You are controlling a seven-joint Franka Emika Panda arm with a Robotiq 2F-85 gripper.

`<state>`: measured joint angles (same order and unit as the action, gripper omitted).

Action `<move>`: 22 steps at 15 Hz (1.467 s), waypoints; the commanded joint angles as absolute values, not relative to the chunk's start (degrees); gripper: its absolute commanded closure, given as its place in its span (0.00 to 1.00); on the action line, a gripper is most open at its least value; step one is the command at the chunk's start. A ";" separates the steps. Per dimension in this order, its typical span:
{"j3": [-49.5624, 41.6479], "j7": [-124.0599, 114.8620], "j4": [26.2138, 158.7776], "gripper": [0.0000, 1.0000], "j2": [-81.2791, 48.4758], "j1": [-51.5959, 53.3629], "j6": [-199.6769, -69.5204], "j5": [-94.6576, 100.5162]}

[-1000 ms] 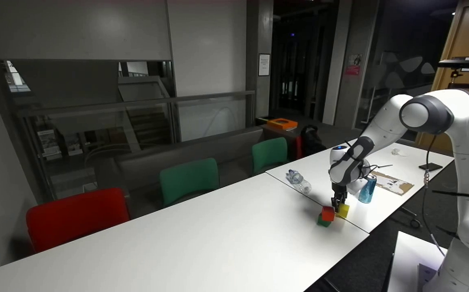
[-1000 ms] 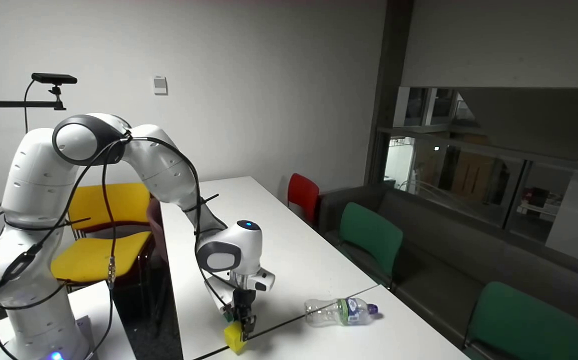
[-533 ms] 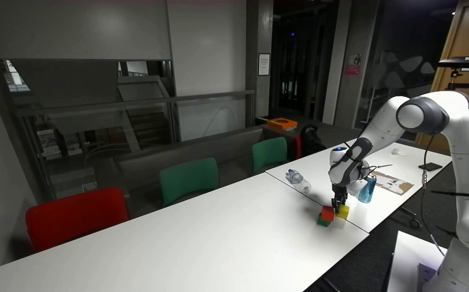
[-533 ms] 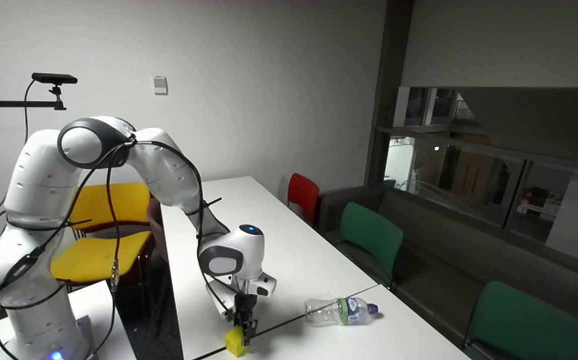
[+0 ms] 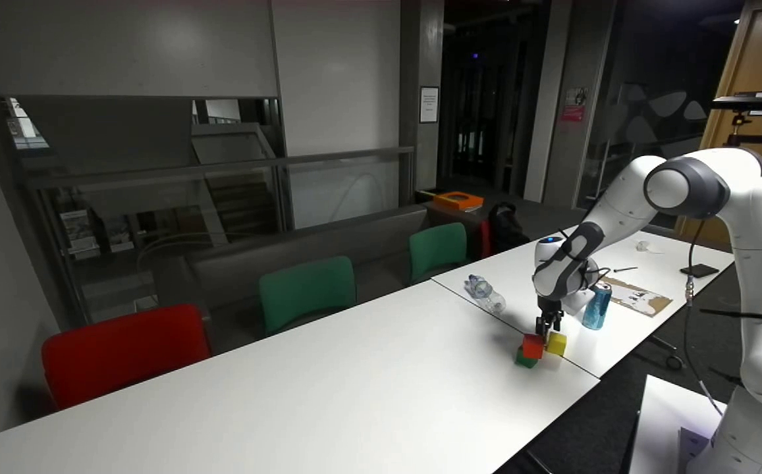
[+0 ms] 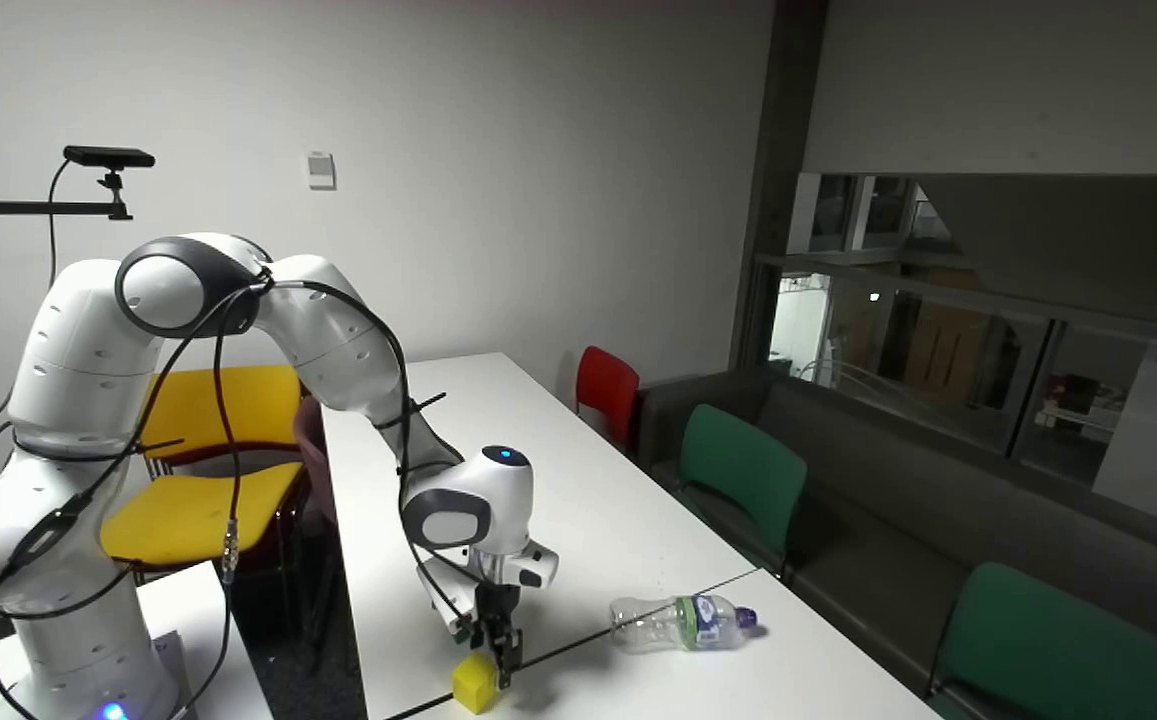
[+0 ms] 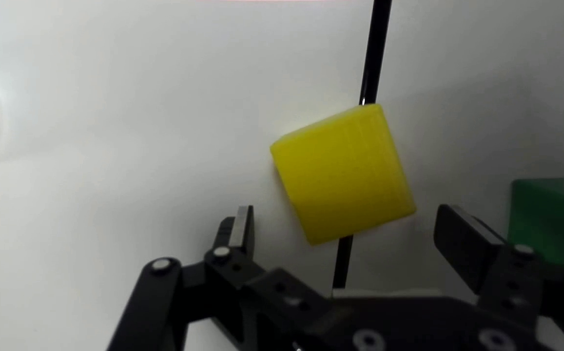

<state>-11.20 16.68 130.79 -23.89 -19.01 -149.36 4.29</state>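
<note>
- On the worktop point(image 5: 288, 395), the yellow block point(image 7: 345, 175) sits across a dark seam point(image 7: 374, 58), turned at an angle to it in the wrist view.
- Spread well apart, the fingers point(image 7: 464, 243) hold nothing; in that view a gap shows between each of them and the yellow block.
- One of the fingers stands between the yellow block and the green block point(image 7: 545, 214); whether it touches the green block, I cannot tell.
- Done, as far as can be judged: the red block point(image 5: 533, 346) appears to rest on the green block, and the fingers are low, near the yellow block.
- Not done: the yellow block is neither gripped nor raised.
- Around these, a blue can point(image 5: 597, 308) stands upright near the yellow block, and a clear bottle point(image 6: 683, 624) lies on its side farther along the seam.
</note>
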 commanded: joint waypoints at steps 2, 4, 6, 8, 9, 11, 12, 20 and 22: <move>-11.89 17.20 131.05 0.00 -20.90 -19.07 -148.45 5.18; -12.82 16.53 132.05 0.00 -18.78 -18.78 -148.54 5.97; -13.46 16.75 133.30 0.00 -16.00 -19.05 -148.81 6.00; -13.96 16.91 134.59 0.00 -13.30 -18.96 -149.37 6.02; -14.07 17.01 135.37 0.00 -11.74 -18.82 -149.41 5.98; -13.81 17.33 137.07 0.00 -8.81 -18.44 -149.46 5.68; -13.69 17.30 137.83 0.00 -7.57 -18.19 -149.25 5.55; -11.16 15.25 144.56 0.00 1.30 -12.60 -146.90 9.22; -9.90 14.90 145.29 0.00 2.54 -11.01 -146.14 9.67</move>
